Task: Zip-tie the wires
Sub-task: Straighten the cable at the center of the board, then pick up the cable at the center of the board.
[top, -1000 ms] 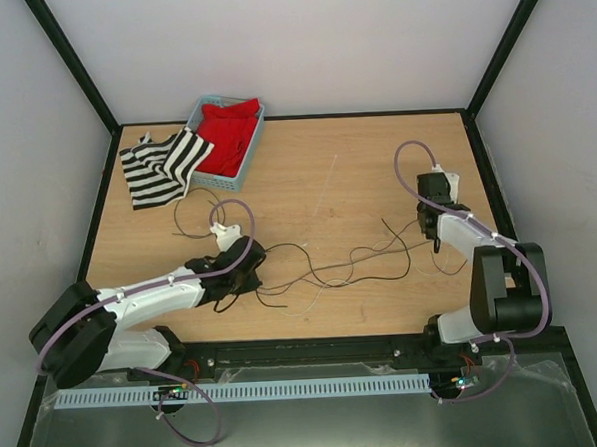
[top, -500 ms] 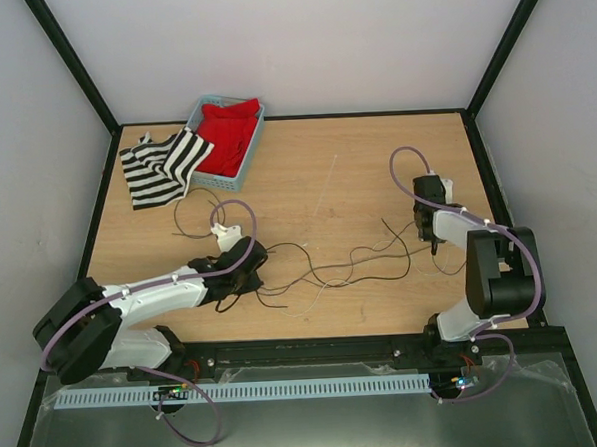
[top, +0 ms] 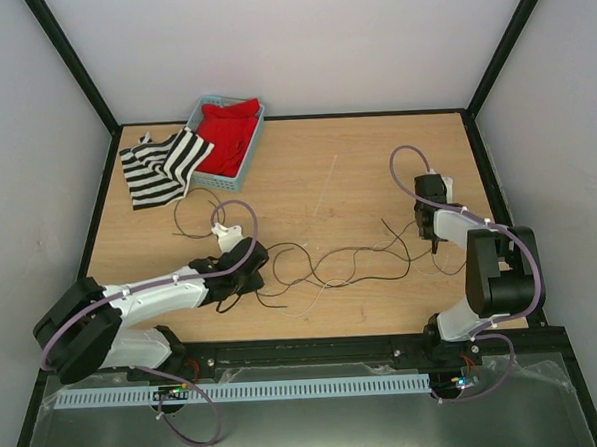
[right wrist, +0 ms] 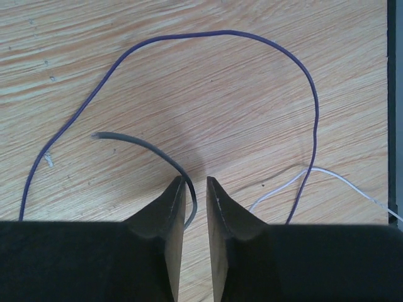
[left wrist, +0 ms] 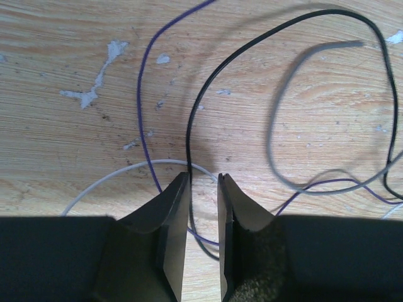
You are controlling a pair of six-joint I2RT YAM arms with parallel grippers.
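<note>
left gripper jaws slightly parted, black strand loose in gap. right gripper same, grey strand between. wires sprawl mid table. gather all strands together before tying.

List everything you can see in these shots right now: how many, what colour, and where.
Table: one, light wood, fills the enclosure floor.
Basket: one, light blue, far left corner.
Red cloth: one, red, inside the basket.
Striped cloth: one, black and white, on the table against the basket's left side.
Wires: several, exact count unclear; black, purple, grey and white; looping across the near middle between the arms.
Pale strand: one, whitish, straight, mid-table beyond the wires.
Left arm: one, white and black, near left.
Right arm: one, white and black, near right.
Left gripper: black, open, a black wire in its gap.
Right gripper: black, open, a grey wire in its gap.
</note>
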